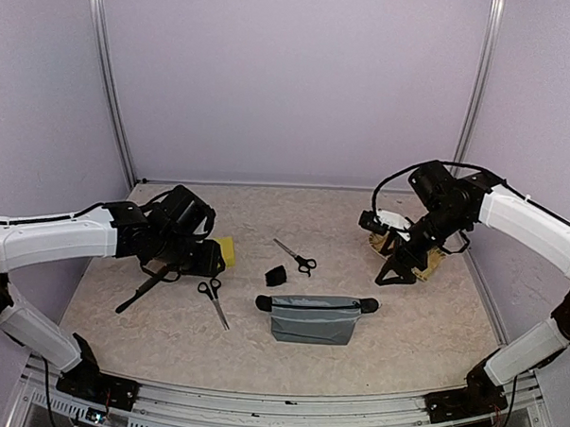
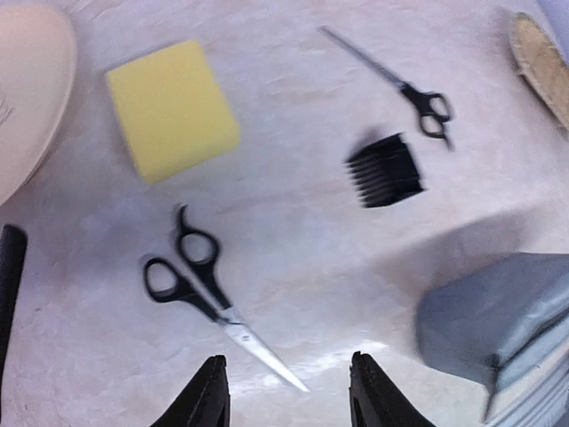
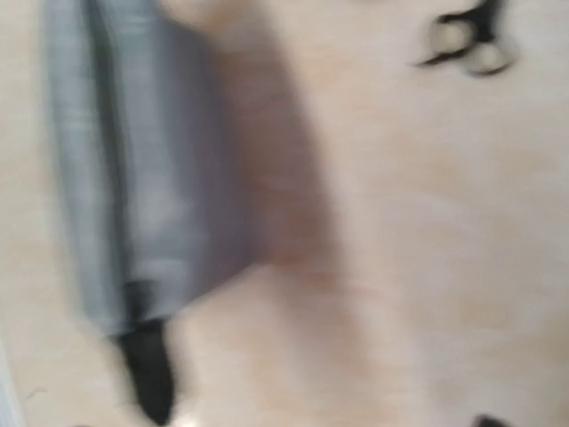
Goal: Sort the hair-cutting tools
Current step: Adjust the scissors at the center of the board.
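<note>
- Hovering over the surface (image 1: 403,323), the left pincer (image 2: 284,400) is released: its fingers (image 2: 209,400) stand apart with nothing clamped.
- Near scissors (image 2: 200,285) lie flat just ahead of the left pincer. The blade tip points into the gap between the fingers, and the handles face away, toward the sponge (image 2: 172,108).
- Comb (image 1: 144,289) lies on the surface left of those scissors, beside the left pincer and not touching it.
- Guard (image 2: 385,169) and far scissors (image 2: 400,84) lie further out to the right, well apart from the left pincer.
- Pouch (image 1: 313,319) sits mid-surface, between the arms.
- Right pincer (image 1: 400,273) hangs at the near edge of the plate (image 1: 436,263), fingers spread and nothing between them. The far scissors are its closest tool, well to its left.
- Right wrist view is blurred: pouch and one pair of scissor handles show, and its own fingers cannot be made out.
</note>
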{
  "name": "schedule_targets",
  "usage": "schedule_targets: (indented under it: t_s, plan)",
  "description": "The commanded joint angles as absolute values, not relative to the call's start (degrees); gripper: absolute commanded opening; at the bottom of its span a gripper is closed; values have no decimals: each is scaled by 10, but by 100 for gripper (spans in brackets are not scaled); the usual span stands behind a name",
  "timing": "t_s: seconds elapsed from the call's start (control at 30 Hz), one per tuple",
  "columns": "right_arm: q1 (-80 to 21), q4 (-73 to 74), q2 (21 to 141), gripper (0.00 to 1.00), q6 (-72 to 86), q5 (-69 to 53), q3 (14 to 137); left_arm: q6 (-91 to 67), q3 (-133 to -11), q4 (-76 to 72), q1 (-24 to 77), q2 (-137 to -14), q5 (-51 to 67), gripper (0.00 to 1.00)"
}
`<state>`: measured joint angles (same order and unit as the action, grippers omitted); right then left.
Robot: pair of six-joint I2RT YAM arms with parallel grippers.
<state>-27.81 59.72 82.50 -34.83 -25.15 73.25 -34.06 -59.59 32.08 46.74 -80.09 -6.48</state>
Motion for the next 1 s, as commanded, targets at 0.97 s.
schedule_targets:
  t_s: [0.97]
  plan:
    - [-166, 285, 801, 100, -300, -320, 552, -323, -584, 286, 314, -1019, -23, 15]
